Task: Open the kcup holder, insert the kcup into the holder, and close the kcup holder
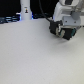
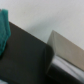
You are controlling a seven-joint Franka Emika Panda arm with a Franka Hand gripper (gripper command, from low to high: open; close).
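Exterior view: arm (image 1: pixel 64 11) at the far right of the bench (image 1: pixel 35 55), hand (image 1: pixel 64 31) low over a dark object, probably the holder (image 1: pixel 61 30). Finger opening: cannot tell, nor whether it grips anything. Wrist view: dark surface, teal blur, pale box; nothing identifiable. Kcup not visible. Judged step: opening the holder. Next: find the drawer front, pull.

The exterior view looks down from some way off across the pale surface (image 1: pixel 35 55), with the arm's jaws toward the far edge on the exterior view's right. The wrist view sits very near, blurred, facing a dark face and a pale edge; what both views share cannot be told
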